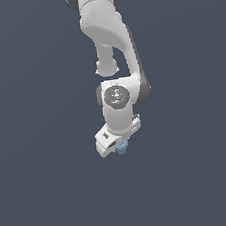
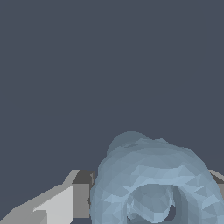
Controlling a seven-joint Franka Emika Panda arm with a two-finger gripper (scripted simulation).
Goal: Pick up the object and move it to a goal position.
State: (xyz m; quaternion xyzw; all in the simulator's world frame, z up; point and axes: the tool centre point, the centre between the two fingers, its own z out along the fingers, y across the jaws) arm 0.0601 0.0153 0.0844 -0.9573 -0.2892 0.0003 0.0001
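The white arm's tool is clamped on the pale-blue object, which sits between its fingers and pokes out just below them, its rounded knobbly end filling the lower middle and right of the wrist view.

No readable text in either view.

The white arm carries no legible label, brand or number; a small dark mark on the end effector housing is too small to read, and the pale-blue object and plain dark background bear no signs or writing.
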